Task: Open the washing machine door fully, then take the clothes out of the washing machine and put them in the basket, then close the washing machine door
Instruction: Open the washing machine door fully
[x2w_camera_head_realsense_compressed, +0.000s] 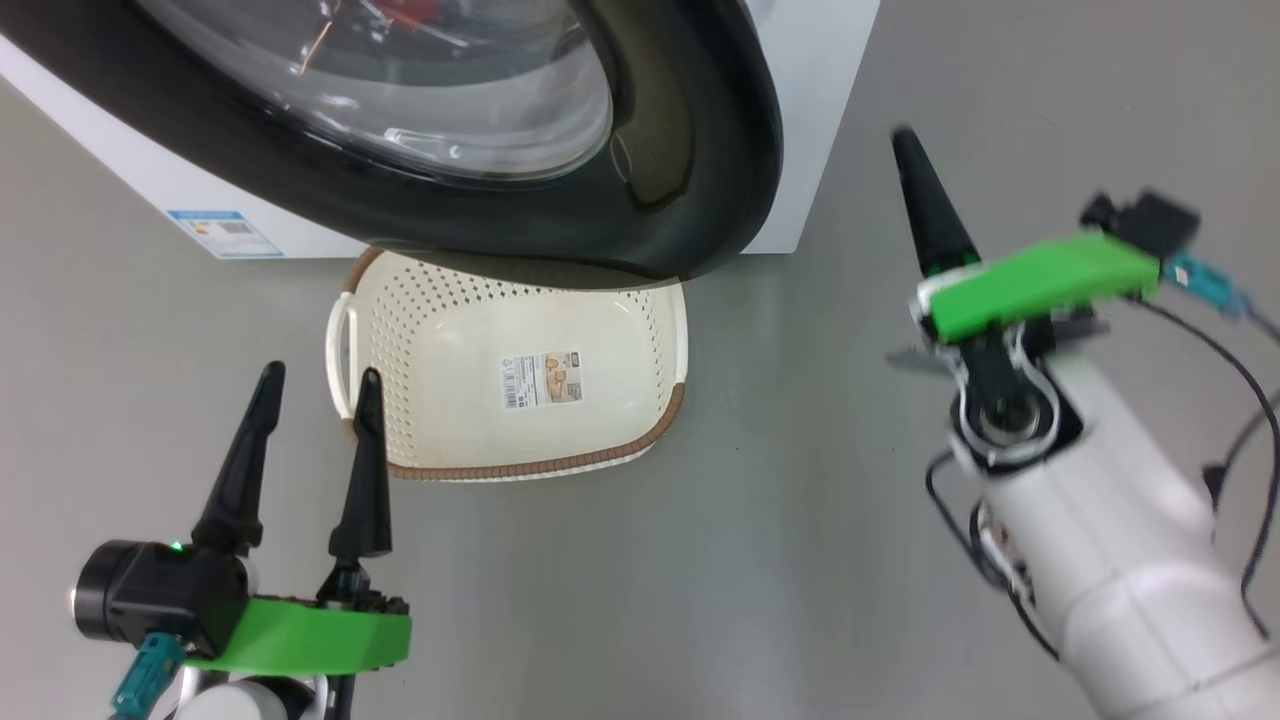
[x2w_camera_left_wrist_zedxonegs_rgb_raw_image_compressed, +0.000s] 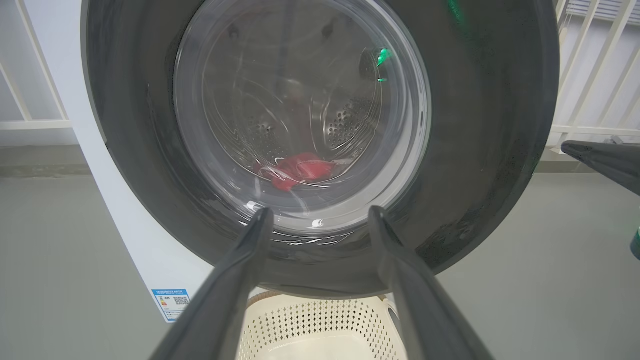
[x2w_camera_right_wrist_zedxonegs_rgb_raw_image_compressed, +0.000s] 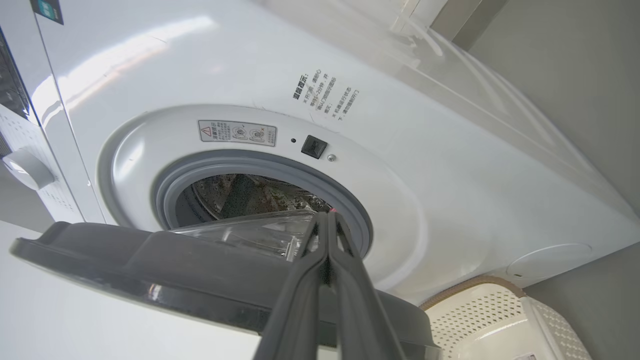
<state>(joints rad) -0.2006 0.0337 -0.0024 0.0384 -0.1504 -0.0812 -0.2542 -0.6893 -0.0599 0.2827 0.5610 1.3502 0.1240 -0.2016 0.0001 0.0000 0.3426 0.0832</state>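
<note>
The washing machine door (x2w_camera_head_realsense_compressed: 690, 150) stands partly open from the white washing machine (x2w_camera_head_realsense_compressed: 810, 100), its black rim hanging over the cream basket (x2w_camera_head_realsense_compressed: 560, 465) on the floor. Through the door's glass bowl (x2w_camera_left_wrist_zedxonegs_rgb_raw_image_compressed: 300, 100) the red clothes (x2w_camera_left_wrist_zedxonegs_rgb_raw_image_compressed: 297, 170) lie at the bottom of the steel drum. My left gripper (x2w_camera_head_realsense_compressed: 321, 374) is open and empty at the lower left, beside the basket's left handle and pointing at the door (x2w_camera_left_wrist_zedxonegs_rgb_raw_image_compressed: 480, 150). My right gripper (x2w_camera_head_realsense_compressed: 908, 140) is shut on nothing, in the air right of the door's free edge. In the right wrist view its closed tips (x2w_camera_right_wrist_zedxonegs_rgb_raw_image_compressed: 329, 216) point toward the grey rubber ring (x2w_camera_right_wrist_zedxonegs_rgb_raw_image_compressed: 165, 200) behind the door (x2w_camera_right_wrist_zedxonegs_rgb_raw_image_compressed: 175, 270).
Grey floor lies to the right of the basket and in front of it. A blue label (x2w_camera_head_realsense_compressed: 225, 232) sits low on the machine's front. White railings (x2w_camera_left_wrist_zedxonegs_rgb_raw_image_compressed: 595, 60) stand behind the machine. The latch socket (x2w_camera_right_wrist_zedxonegs_rgb_raw_image_compressed: 314, 146) shows on the machine's face.
</note>
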